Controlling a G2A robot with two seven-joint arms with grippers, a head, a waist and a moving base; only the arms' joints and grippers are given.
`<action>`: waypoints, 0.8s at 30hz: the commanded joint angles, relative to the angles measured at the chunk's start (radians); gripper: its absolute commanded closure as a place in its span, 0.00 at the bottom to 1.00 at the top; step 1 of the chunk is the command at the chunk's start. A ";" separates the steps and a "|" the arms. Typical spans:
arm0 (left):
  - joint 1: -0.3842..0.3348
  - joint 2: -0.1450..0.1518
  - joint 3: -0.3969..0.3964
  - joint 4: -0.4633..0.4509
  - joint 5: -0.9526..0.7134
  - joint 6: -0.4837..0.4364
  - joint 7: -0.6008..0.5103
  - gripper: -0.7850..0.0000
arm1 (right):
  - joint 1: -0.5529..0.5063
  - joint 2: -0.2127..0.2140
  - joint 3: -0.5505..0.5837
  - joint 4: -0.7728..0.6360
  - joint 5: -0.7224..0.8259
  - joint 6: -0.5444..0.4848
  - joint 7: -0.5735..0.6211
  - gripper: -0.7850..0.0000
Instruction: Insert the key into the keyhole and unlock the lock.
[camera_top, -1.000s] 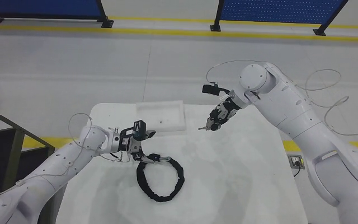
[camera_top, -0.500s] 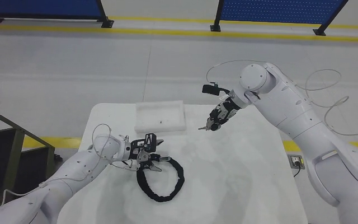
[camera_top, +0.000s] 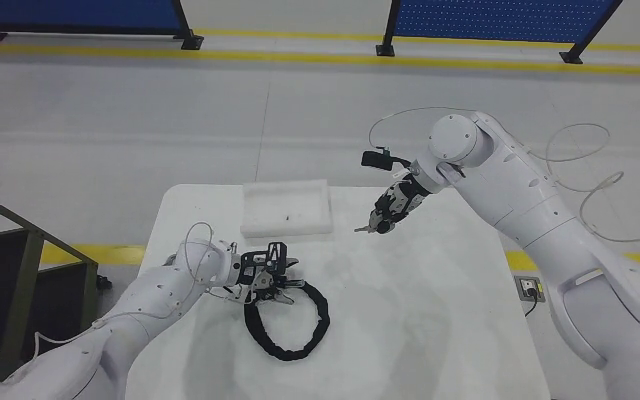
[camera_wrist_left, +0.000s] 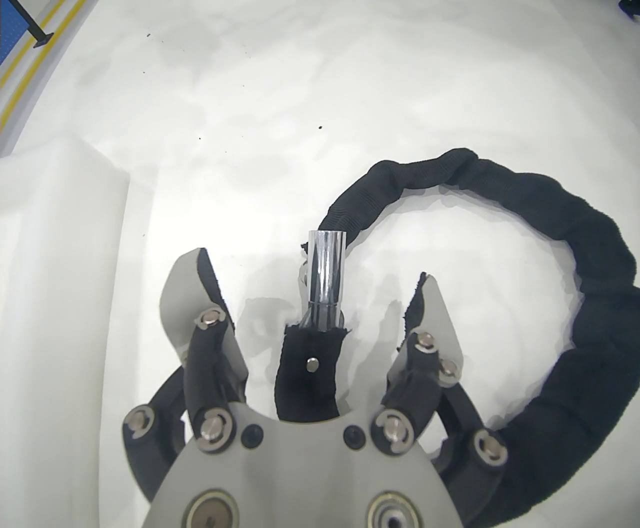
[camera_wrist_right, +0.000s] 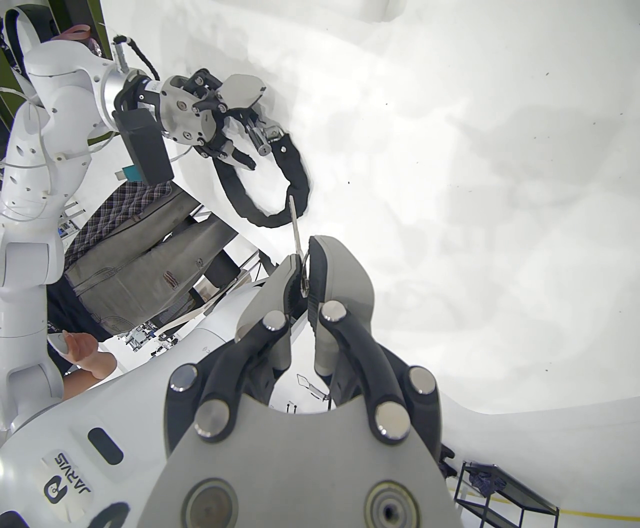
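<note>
Grasp pending: I am holding left gripper (camera_wrist_left: 312, 274) wide astride the lock (camera_wrist_left: 326, 260), right gripper (camera_wrist_right: 301, 260) pinching the key (camera_wrist_right: 295, 225); next, closing on lock.

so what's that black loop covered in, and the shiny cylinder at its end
The loop cover looks like black woven fabric: matte, ribbed, wrinkled at the bends. The cylinder looks like polished or plated metal: mirror-bright with streaked reflections. What lies under the fabric is hidden.
</note>
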 joint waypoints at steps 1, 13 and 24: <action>0.001 -0.010 0.000 0.014 0.011 0.002 0.008 0.35 | 0.000 0.000 0.000 0.000 0.000 0.000 0.000 1.00; -0.006 -0.061 0.000 0.095 0.073 0.019 0.018 1.00 | 0.000 0.000 0.000 0.000 0.000 0.000 0.000 1.00; -0.030 -0.071 -0.017 0.099 0.109 0.041 0.139 1.00 | 0.000 0.000 0.000 0.000 0.000 0.000 0.000 1.00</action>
